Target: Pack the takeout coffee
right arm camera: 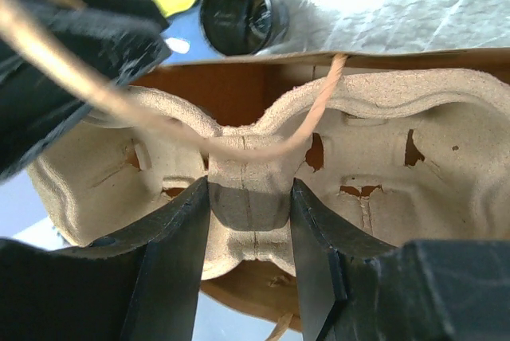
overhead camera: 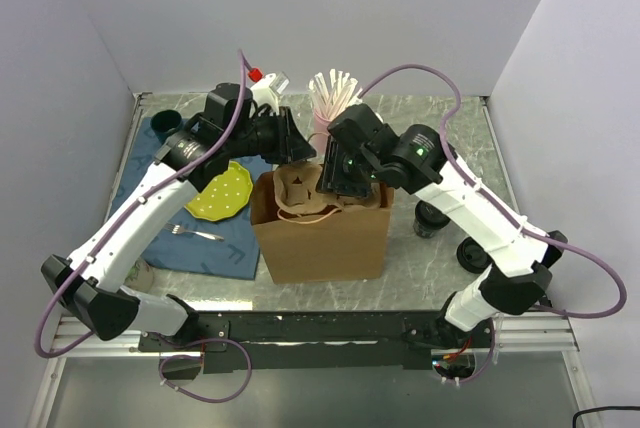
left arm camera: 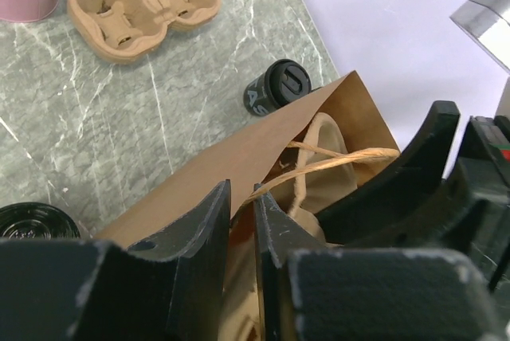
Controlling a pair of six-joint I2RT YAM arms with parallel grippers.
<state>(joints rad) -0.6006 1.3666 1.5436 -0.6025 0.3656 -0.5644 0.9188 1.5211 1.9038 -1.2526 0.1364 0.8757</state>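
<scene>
A brown paper bag (overhead camera: 320, 243) stands open mid-table. A moulded pulp cup carrier (right arm camera: 382, 142) sits in its mouth, and my right gripper (right arm camera: 249, 197) is shut on the carrier's central ridge. From above, the right gripper (overhead camera: 338, 186) reaches into the bag from the right. My left gripper (left arm camera: 241, 201) is shut on the bag's back rim (left arm camera: 199, 182), beside the twine handle (left arm camera: 335, 162); from above, this left gripper (overhead camera: 293, 148) is just left of the bag's centre. A black takeout coffee cup (overhead camera: 432, 216) lies right of the bag. A second carrier (left arm camera: 143, 2) rests on the table.
A black-lidded cup (overhead camera: 475, 253) stands at the right. A pink cup of straws (overhead camera: 330, 98) is behind the bag. A blue cloth (overhead camera: 160, 218) on the left holds a yellow plate (overhead camera: 222, 191), a fork (overhead camera: 195, 234) and a dark teal cup (overhead camera: 165, 123). White walls enclose the table.
</scene>
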